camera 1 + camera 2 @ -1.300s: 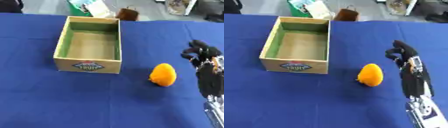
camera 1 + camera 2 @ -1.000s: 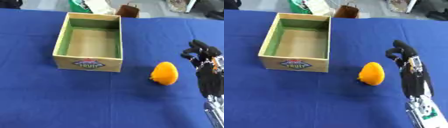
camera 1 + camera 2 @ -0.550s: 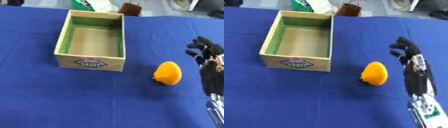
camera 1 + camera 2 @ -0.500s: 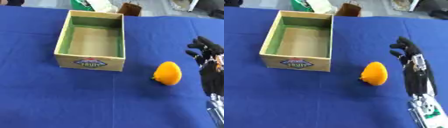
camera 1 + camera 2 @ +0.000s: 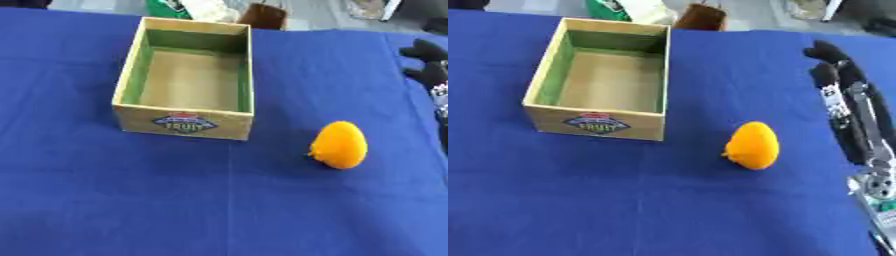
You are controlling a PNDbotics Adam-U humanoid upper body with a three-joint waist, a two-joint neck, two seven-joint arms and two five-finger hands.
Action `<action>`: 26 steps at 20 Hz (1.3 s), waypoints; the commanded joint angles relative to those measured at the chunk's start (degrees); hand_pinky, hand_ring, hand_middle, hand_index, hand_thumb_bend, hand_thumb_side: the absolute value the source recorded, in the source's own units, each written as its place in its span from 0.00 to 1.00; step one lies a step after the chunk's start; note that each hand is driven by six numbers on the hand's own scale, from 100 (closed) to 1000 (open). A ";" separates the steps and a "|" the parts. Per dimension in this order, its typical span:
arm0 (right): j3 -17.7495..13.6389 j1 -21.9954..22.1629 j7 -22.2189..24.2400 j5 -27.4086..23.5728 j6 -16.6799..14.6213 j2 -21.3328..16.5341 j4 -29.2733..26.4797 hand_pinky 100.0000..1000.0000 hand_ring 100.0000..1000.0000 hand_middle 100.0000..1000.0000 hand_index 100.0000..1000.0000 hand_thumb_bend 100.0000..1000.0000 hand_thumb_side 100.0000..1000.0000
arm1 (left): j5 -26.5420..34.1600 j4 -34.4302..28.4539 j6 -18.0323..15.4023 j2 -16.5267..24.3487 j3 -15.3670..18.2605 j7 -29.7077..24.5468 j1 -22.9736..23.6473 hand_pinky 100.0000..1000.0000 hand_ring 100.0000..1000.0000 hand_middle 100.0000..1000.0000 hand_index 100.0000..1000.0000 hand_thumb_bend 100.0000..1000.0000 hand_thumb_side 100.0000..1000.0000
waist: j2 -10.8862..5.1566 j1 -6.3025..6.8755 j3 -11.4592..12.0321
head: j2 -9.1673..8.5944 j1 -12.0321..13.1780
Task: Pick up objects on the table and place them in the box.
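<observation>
An open rectangular cardboard box (image 5: 598,80) with green inner walls and a printed fruit label on its near face sits on the blue cloth-covered table (image 5: 623,200), towards the left — well apart from the fingers. It holds nothing that shows. To its right, on the cloth, lies 1 orange egg-shaped fruit (image 5: 752,145), nearer to the fingers than the box is, yet not touching them; it lies to their left and a little towards the robot. At the right edge the robot's black right hand (image 5: 840,87) reaches in, fingers (image 5: 826,51) pointing away from the robot — fairly straight, spread apart, holding nothing. Behind the table's far edge stand a brown object (image 5: 700,16) and a green-and-white package (image 5: 627,8).
</observation>
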 commanded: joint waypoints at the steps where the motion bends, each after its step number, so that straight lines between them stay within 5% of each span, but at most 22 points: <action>1: 0.17 -1.25 1.50 3.65 2.00 -5.62 -1.12 0.86 1.00 0.78 0.93 0.16 1.00 | 0.17 -1.27 -0.07 1.11 -0.11 -0.23 -0.19 0.40 0.28 0.39 0.48 0.00 0.76 | -0.99 0.07 0.06 | 0.03 -0.97; 9: 1.58 -3.95 5.27 10.03 7.36 -13.06 -1.12 0.82 1.00 0.76 0.88 0.43 1.00 | 0.26 -1.27 0.03 1.26 -0.22 -0.24 -0.08 0.40 0.28 0.39 0.48 0.00 0.75 | -1.35 0.04 0.12 | -0.08 -1.54; 12: 2.49 -4.29 8.75 14.16 8.06 -15.62 -1.12 0.85 1.00 0.76 0.89 0.64 0.79 | 0.28 -1.27 0.07 1.32 -0.30 -0.33 -0.09 0.40 0.28 0.39 0.48 0.00 0.75 | -1.46 -0.03 0.11 | -0.37 -1.68; 17: 3.86 -5.15 15.90 18.43 8.40 -17.58 -1.12 0.94 1.00 0.84 0.98 0.72 0.72 | 0.21 -1.27 0.34 1.35 -0.35 -0.24 -0.08 0.40 0.28 0.40 0.49 0.00 0.76 | -1.62 -0.04 0.21 | -0.84 -1.78; 26: 6.16 -4.92 26.33 14.09 11.96 -19.04 -1.12 0.95 1.00 0.87 1.00 0.71 0.64 | 0.46 -1.27 0.10 1.38 -0.37 -0.76 -0.11 0.40 0.28 0.40 0.49 0.00 0.76 | -1.90 -0.29 0.40 | -0.99 -2.17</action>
